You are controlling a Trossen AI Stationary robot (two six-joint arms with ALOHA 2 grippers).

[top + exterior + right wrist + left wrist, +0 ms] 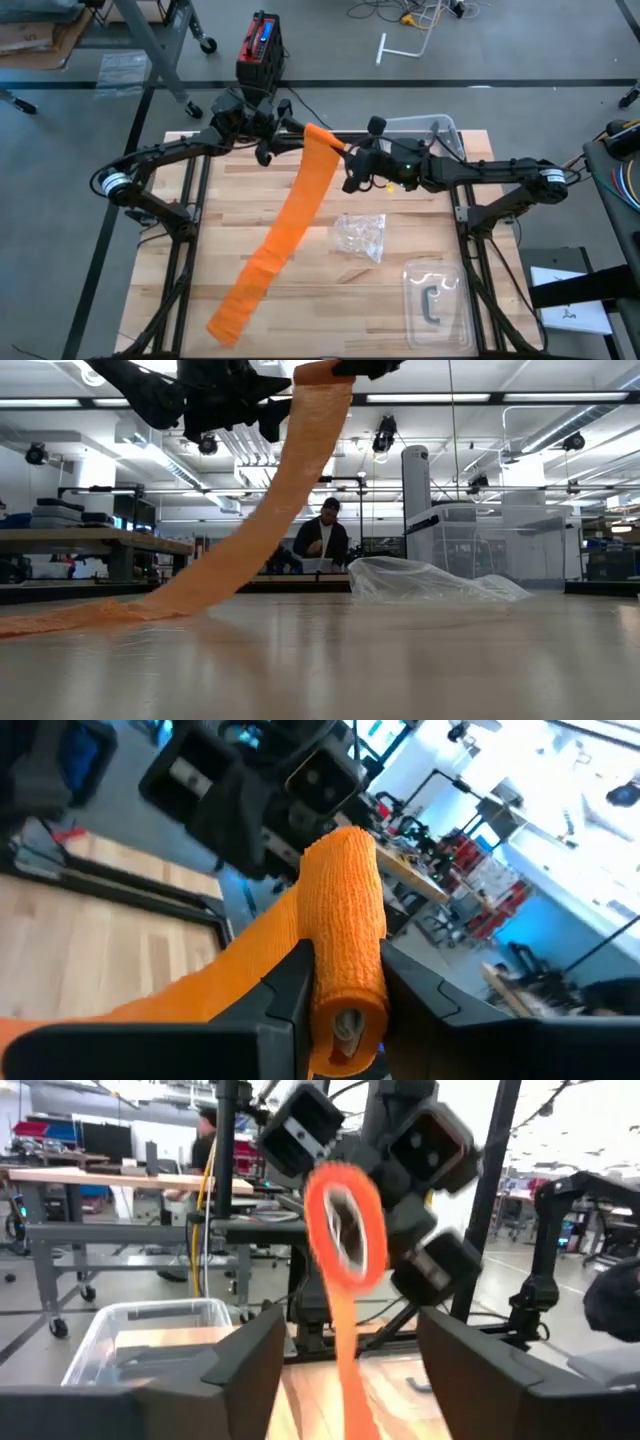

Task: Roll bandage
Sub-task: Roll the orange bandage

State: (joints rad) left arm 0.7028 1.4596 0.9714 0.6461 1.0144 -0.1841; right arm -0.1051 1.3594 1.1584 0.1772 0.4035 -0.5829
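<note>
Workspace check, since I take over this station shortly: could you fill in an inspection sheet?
Surface: wooden table, dry, nothing spilled.
Job's things: orange bandage, its rolled end lifted between the arms, the loose tail trailing across the table toward the near left corner.
Clutter: crumpled clear wrapper mid-table; clear plastic lid with a grey handle near the right edge; clear bin at the far edge.
Grippers: right gripper shut on the roll; left gripper open, facing the roll's end.
Cables: loose cables on the floor beyond the table.
Surroundings: a person at a bench in the background.
</note>
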